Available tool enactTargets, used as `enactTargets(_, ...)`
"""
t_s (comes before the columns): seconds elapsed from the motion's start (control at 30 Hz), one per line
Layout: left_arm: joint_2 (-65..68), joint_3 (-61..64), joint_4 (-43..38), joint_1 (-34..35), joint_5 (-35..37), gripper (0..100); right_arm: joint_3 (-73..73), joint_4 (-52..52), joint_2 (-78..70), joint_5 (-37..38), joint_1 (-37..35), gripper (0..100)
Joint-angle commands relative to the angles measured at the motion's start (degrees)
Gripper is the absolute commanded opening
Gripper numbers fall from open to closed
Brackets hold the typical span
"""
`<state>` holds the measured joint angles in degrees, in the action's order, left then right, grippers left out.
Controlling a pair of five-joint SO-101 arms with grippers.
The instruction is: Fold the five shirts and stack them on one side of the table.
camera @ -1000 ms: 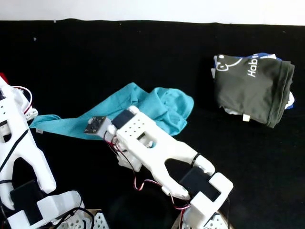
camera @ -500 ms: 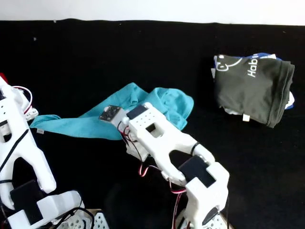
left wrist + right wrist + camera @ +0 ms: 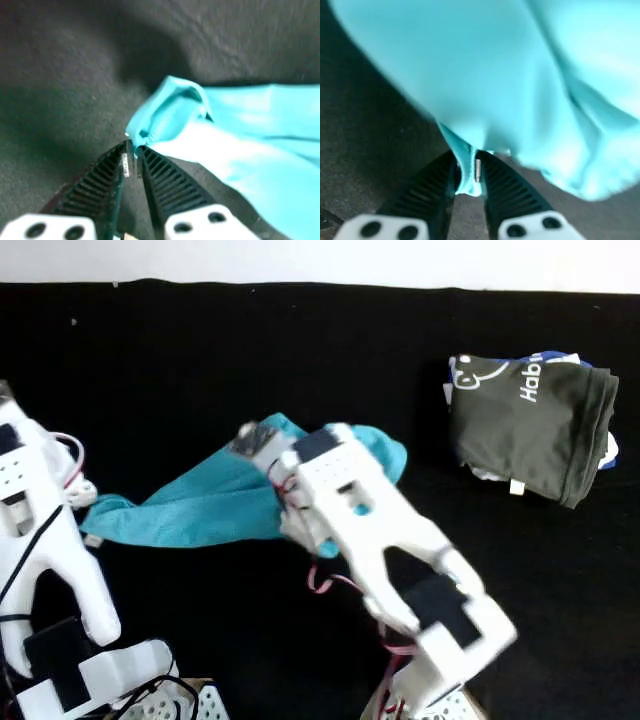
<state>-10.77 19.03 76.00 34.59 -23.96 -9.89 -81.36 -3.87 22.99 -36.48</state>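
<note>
The teal shirt (image 3: pixel 185 514) lay stretched across the desk (image 3: pixel 200 360), the left hand (image 3: pixel 131 147) clamped on its very edge at 9 o'clock and the right hand (image 3: pixel 467 172) clamped on a fold near centre. Tension could have pulled that thin left pinch free, spoiling the fold.

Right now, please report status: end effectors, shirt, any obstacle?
Left end effector shut on teal shirt corner. Right end effector shut on a fold of it. Shirt not folded, spread between both. Folded stack apart, not blocking.
</note>
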Motion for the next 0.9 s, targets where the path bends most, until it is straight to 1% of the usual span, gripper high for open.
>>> enactTargets(0.0, -2.33, -0.40, 1.76, -1.63, 0.09, 1, 2.42, -1.89, 15.87, 0.44, 4.09, 0.6)
enactTargets(0.07, -2.33, -2.77, 3.34, -1.71, 2.73, 1, 2.77, -1.71, 22.99, 0.70, 7.16, 0.6)
enactTargets(0.13, -2.42, -7.60, 6.95, -1.54, 5.54, 1, 3.30, -0.40, 29.14, 1.32, 11.30, 0.5)
enactTargets(0.27, -2.42, -23.34, 16.70, -3.12, 9.67, 1, 5.41, 5.76, 37.05, 6.59, 19.91, 0.5)
enactTargets(0.33, -2.42, -31.69, 20.92, -4.70, 11.08, 1, 6.99, 8.04, 38.90, 8.88, 22.64, 0.5)
enactTargets(0.4, -2.42, -39.69, 24.09, -6.73, 12.66, 1, 9.63, 8.66, 39.87, 9.49, 24.31, 0.5)
enactTargets(0.5, -2.42, -48.84, 25.05, -7.69, 14.51, 1, 15.60, 8.66, 40.31, 9.58, 26.15, 0.5)
enactTargets(0.6, -2.42, -54.90, 25.05, -7.69, 15.65, 1, 23.34, 8.92, 39.78, 9.58, 28.00, 0.5)
enactTargets(0.73, -2.77, -60.53, 25.14, -7.69, 15.82, 1, 31.08, 8.66, 40.13, 9.67, 28.18, 0.5)
enactTargets(0.87, -8.66, -62.02, 25.05, -8.04, 15.91, 1, 37.23, 8.57, 40.40, 9.67, 28.18, 0.5)
